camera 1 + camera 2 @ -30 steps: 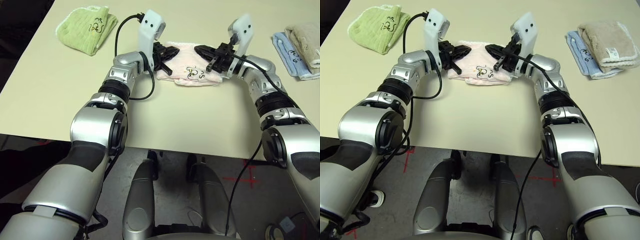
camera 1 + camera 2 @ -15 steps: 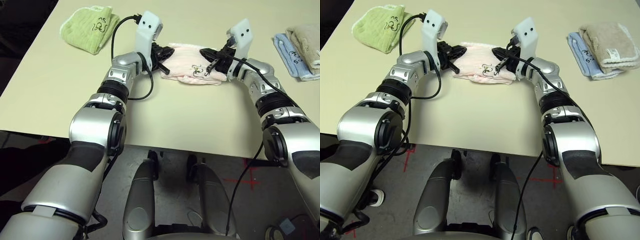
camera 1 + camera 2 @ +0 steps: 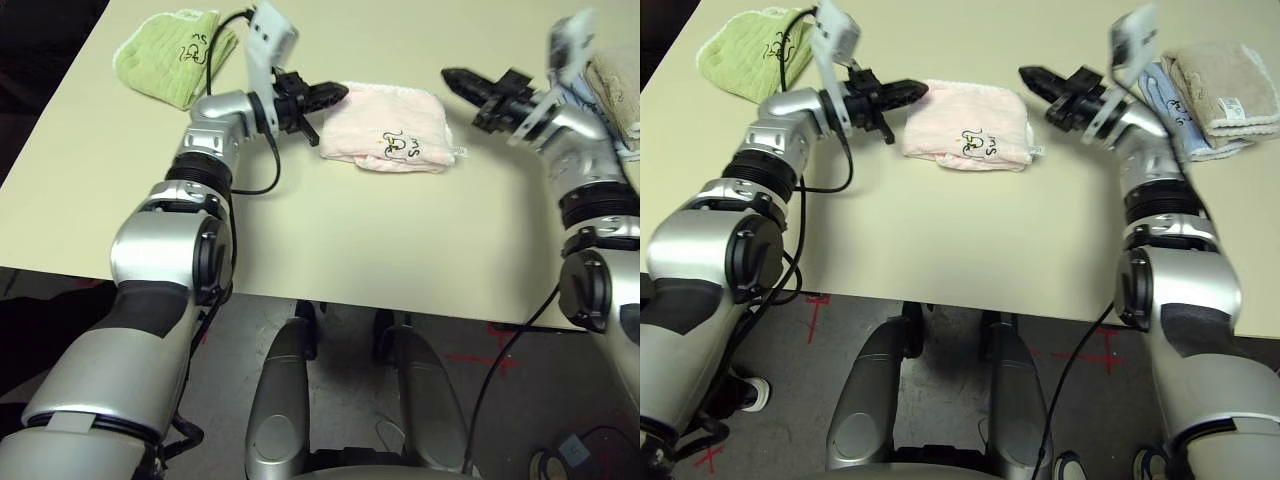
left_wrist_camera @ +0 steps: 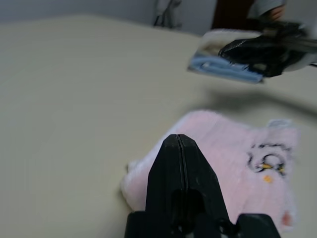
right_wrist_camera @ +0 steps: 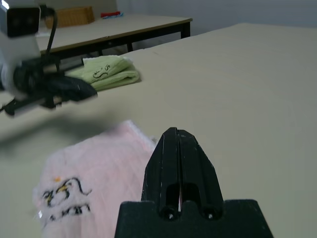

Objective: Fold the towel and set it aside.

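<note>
Towel (image 3: 388, 130) folded into a compact pink bundle, flat on worktop (image 3: 330, 240), now released. Left gripper (image 3: 335, 93) and right gripper (image 3: 455, 76) both pinched closed and empty, pulled up and outward. Folding apparently complete; setting aside left.

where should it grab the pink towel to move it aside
Probably the towel is best pinched at one short side edge, coming in level from that side. It lies folded flat in a thick bundle, and its side ends face the shut left gripper and right gripper, both raised clear of it. The rounded fold nearest the robot looks too bulky.
</note>
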Robot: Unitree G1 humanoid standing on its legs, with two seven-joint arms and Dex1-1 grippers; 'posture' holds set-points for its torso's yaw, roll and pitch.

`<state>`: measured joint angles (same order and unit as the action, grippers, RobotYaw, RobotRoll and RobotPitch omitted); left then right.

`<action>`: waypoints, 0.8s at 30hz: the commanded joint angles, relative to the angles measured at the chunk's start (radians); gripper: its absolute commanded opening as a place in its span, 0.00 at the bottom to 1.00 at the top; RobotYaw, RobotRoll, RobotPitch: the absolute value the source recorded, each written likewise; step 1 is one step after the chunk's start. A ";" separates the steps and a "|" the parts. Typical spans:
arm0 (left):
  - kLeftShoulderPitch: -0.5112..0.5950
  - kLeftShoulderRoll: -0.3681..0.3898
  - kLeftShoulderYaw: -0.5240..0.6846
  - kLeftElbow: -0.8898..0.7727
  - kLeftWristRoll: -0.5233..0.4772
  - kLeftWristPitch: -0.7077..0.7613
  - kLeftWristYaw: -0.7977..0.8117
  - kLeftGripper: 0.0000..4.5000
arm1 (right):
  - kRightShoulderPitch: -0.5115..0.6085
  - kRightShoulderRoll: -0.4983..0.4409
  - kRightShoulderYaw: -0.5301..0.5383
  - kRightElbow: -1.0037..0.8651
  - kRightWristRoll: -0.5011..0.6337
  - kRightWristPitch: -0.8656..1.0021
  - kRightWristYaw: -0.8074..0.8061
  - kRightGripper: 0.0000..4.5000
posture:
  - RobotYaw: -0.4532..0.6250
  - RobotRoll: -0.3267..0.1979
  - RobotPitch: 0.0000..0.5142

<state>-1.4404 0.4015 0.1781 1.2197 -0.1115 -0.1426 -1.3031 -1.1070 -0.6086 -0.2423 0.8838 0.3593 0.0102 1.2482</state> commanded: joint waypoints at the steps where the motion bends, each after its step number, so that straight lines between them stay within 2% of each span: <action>1: 0.027 0.050 -0.001 -0.054 -0.047 0.019 -0.180 0.01 | 0.074 -0.071 0.020 -0.036 -0.007 -0.004 0.116 0.00 | 0.49 0.62 0.77; 5: 0.080 0.104 -0.064 -0.124 -0.069 0.013 -0.307 0.01 | 0.128 -0.137 0.047 -0.022 -0.032 -0.061 0.220 0.00 | 0.50 0.62 0.76; 13: 0.138 0.146 -0.198 -0.153 -0.150 -0.006 -0.311 0.01 | 0.168 -0.178 0.101 0.092 -0.107 -0.182 0.292 0.00 | 0.49 0.62 0.75; 20: 0.140 0.154 -0.236 -0.133 -0.178 -0.006 -0.311 0.01 | 0.173 -0.171 0.103 0.075 -0.104 -0.178 0.312 0.00 | 0.48 0.62 0.73; 22: 0.140 0.148 -0.215 -0.120 -0.167 -0.022 -0.311 0.01 | 0.174 -0.166 0.098 0.058 -0.098 -0.180 0.304 0.11 | 0.48 0.62 0.73; 24: 0.149 0.150 -0.215 -0.125 -0.177 -0.010 -0.311 0.14 | 0.179 -0.163 0.096 0.032 -0.091 -0.170 0.301 0.22 | 0.48 0.62 0.72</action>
<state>-1.3134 0.5451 -0.0389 1.0824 -0.2811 -0.1495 -1.6016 -0.9494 -0.7674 -0.1392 0.9421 0.2563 -0.1632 1.5456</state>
